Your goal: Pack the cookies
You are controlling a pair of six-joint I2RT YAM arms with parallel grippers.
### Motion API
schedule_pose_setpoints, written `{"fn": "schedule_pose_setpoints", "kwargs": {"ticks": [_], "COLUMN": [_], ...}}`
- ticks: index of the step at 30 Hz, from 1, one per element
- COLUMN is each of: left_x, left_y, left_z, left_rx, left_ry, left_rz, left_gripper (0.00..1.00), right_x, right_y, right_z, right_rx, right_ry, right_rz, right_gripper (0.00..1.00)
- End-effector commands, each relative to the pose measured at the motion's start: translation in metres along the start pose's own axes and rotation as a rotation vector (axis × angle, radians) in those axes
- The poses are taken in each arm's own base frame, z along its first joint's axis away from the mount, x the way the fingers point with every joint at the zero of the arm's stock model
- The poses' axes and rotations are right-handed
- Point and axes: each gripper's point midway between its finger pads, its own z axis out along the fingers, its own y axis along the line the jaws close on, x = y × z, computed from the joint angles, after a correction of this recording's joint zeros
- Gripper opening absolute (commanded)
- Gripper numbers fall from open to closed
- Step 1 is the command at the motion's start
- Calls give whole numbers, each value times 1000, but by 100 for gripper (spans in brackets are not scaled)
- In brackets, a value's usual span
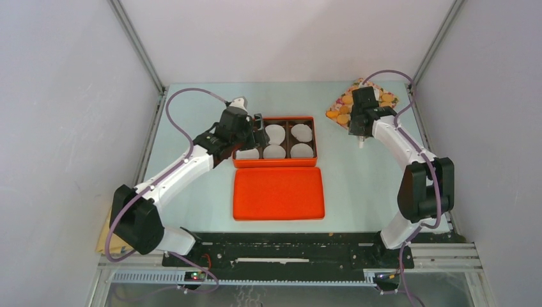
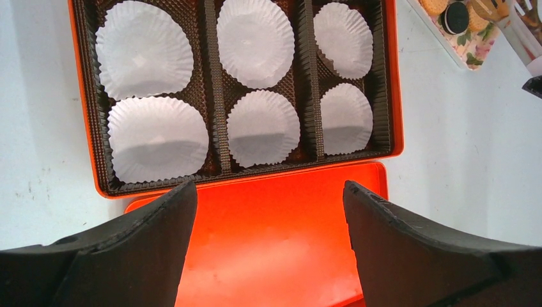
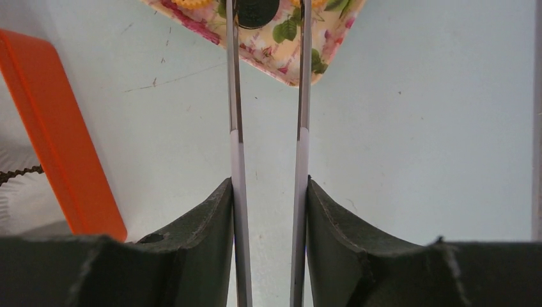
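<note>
Right wrist view: the right gripper (image 3: 268,185) is clamped on a pair of metal tongs (image 3: 238,115). The blades reach a dark cookie (image 3: 255,11) on a floral plate (image 3: 281,54), right of the orange box (image 3: 64,147). The tips straddle the cookie, but the frame edge cuts off whether they pinch it. Too loose a squeeze would likely drop it on the bare desk (image 3: 415,128). Too hard a squeeze could crack it.

Left wrist view: the left gripper (image 2: 268,192), fingers wide apart and holding nothing, faces the box's six white liners (image 2: 255,41), all empty. The lid (image 2: 275,243) lies against the box's near side. The liners look light, so a dragged cookie could shove one.

Top view: the remaining cookies (image 1: 342,115) sit on the plate, right of the box. Open desk lies between them. The box's raised rim needs clearing, and the left gripper at the box's left end crowds that side.
</note>
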Motion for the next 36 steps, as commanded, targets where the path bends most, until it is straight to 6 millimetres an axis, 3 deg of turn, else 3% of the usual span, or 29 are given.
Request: {"fn": "schedule_pose_setpoints", "kwargs": {"ticks": [1, 14, 36], "left_x": [-6, -6, -4], "left_y": [-5, -8, -14], "left_z": [2, 6, 11], "left_rx": [20, 32, 56], "left_ry": [-16, -10, 9], "left_rz": [16, 23, 18], "left_gripper": [89, 88, 88], "right_x": [-20, -28, -33], "right_y": [10, 11, 5], "right_z": [6, 37, 68], "right_rx": [-57, -36, 1], "right_ry": [-50, -24, 37], "right_rz": [70, 92, 143], "right_gripper": [47, 47, 48]}}
